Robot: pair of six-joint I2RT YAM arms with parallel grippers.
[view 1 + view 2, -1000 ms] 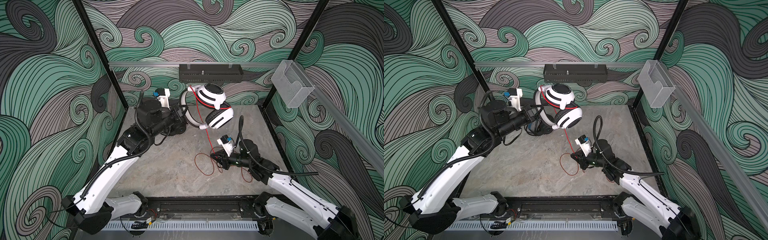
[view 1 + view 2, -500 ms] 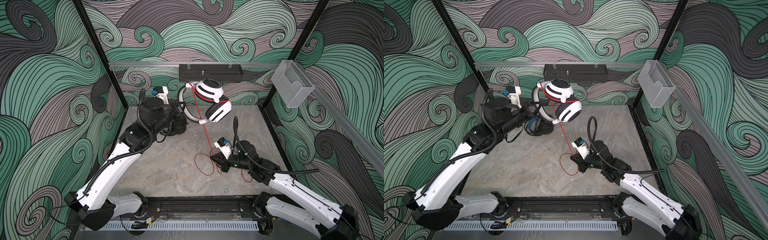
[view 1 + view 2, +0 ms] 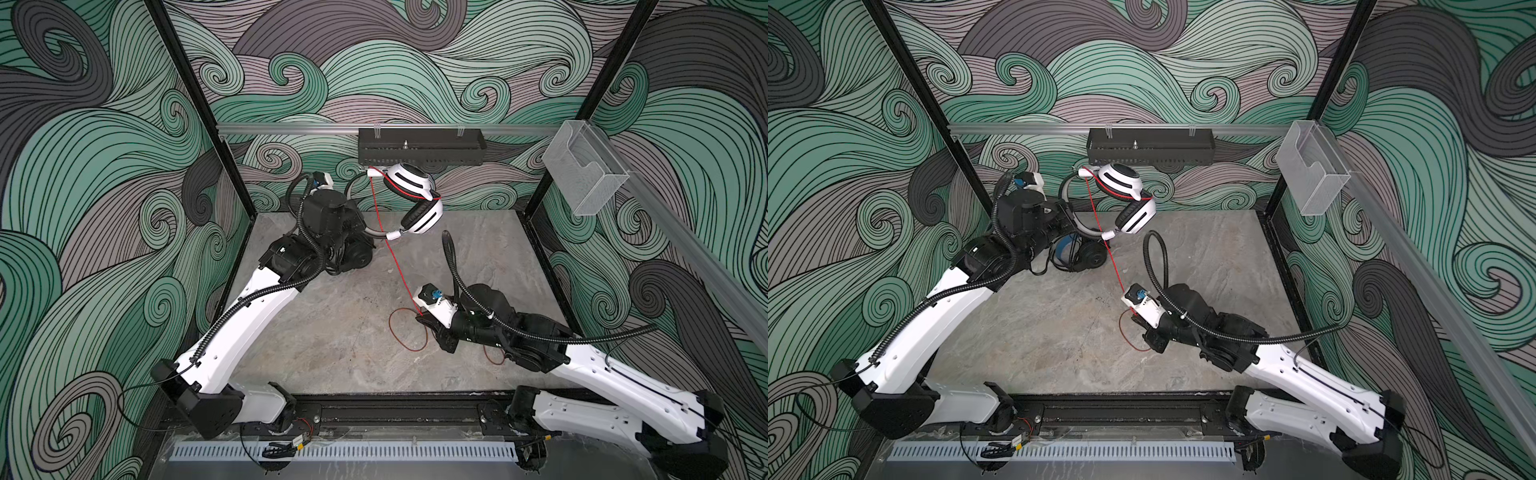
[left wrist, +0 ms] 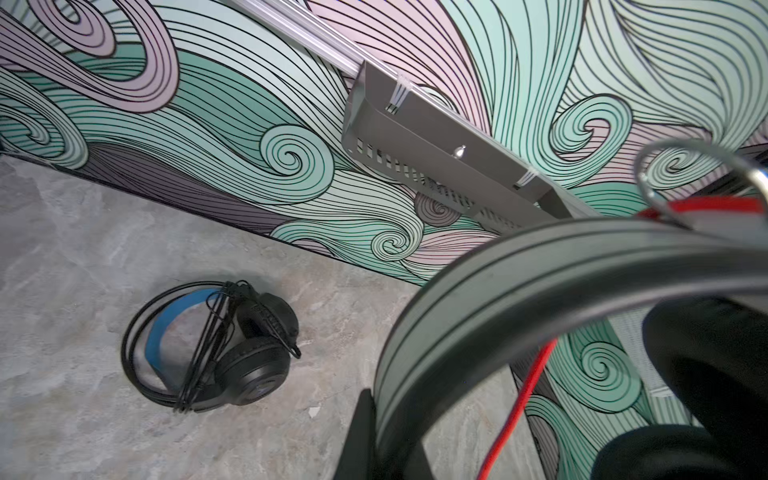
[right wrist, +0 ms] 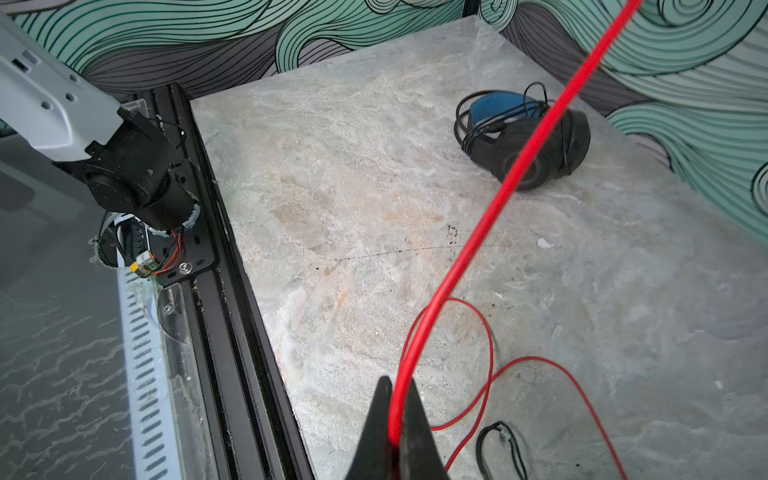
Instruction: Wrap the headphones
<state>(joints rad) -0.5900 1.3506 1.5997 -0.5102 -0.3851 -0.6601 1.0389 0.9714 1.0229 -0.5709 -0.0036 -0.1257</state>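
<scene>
The white-and-black headphones (image 3: 409,183) (image 3: 1121,180) hang in the air near the back wall. My left gripper (image 3: 365,227) (image 3: 1074,217) (image 4: 386,449) is shut on their grey headband (image 4: 540,266). Their red cable (image 3: 395,266) (image 5: 490,216) runs taut down to my right gripper (image 3: 419,316) (image 3: 1133,318) (image 5: 395,399), which is shut on it well above the table. Slack red loops (image 5: 490,365) lie beside that gripper. The black headphones (image 4: 249,361) (image 5: 536,153) (image 3: 1084,257) lie at the back left, with black cable wound round them.
A black perforated tray (image 3: 419,145) hangs on the back rail just above the raised headset. A grey mesh bin (image 3: 586,178) is fixed to the right wall. A small black wire loop (image 5: 498,440) lies near the right gripper. The black front rail (image 3: 395,411) borders the table.
My left arm has moved the white headset down and back toward the rail. The red cable has pulled straight. The right gripper has shifted slightly left with the cable.
</scene>
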